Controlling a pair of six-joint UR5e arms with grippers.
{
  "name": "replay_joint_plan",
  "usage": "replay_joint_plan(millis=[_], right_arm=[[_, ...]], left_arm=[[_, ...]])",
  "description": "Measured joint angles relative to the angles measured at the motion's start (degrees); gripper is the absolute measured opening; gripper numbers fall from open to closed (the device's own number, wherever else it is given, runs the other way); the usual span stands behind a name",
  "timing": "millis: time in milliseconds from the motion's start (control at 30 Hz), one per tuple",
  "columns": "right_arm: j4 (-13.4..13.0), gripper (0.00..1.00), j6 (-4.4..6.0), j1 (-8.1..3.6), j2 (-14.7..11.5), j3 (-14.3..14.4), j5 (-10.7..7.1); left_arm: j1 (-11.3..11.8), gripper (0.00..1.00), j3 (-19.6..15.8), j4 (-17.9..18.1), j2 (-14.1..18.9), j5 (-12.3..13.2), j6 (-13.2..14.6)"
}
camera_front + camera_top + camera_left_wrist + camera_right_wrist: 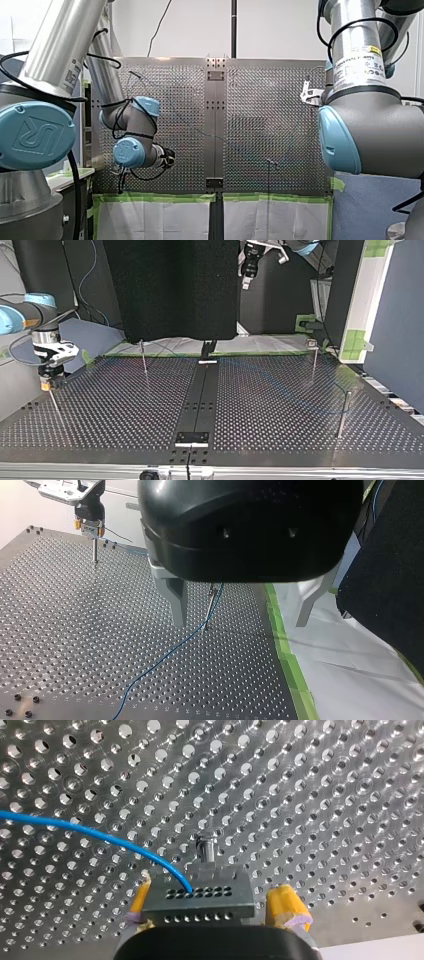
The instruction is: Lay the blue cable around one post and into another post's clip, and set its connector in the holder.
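Yellow pads: right pincer (212,907) is open around the connector (200,895) just over a post (206,847), likely the holder. Left pincer (240,617) gapes well away from the clip post (212,602). Risk: a tilt misses the seat, or the blue cable (100,836) tugs free.

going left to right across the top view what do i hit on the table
my right gripper with the connector → thin post → black centre rail → clip-topped post → thicker post

connector (199,899) sits between my right fingers (285,907), over a post (206,847).
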Motion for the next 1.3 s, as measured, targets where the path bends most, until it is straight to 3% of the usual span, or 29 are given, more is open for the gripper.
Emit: replay_joint_plan(millis=[333,667,1000,1300], right_arm=[[0.32,0.98,-0.98,0.01,0.02,-0.4,0.07],[0.76,0.98,-1.23,-0.26,-0.03,-0.45,0.13],[1.74,0.98,-2.62,-0.46,-0.03,-0.45,0.54],[1.84,0.98,-2.77,-0.35,-0.02,-0.63,0.56]], left_arm=[[0.0,1.0,-0.01,0.14,0.0,0.0,-0.33],[-0.01,1.0,0.0,0.06,0.0,0.0,-0.41],[-0.01,1.0,0.0,0.17,0.0,0.05,-0.43],[-0.01,1.0,0.0,0.22,0.0,0.17,-0.44]])
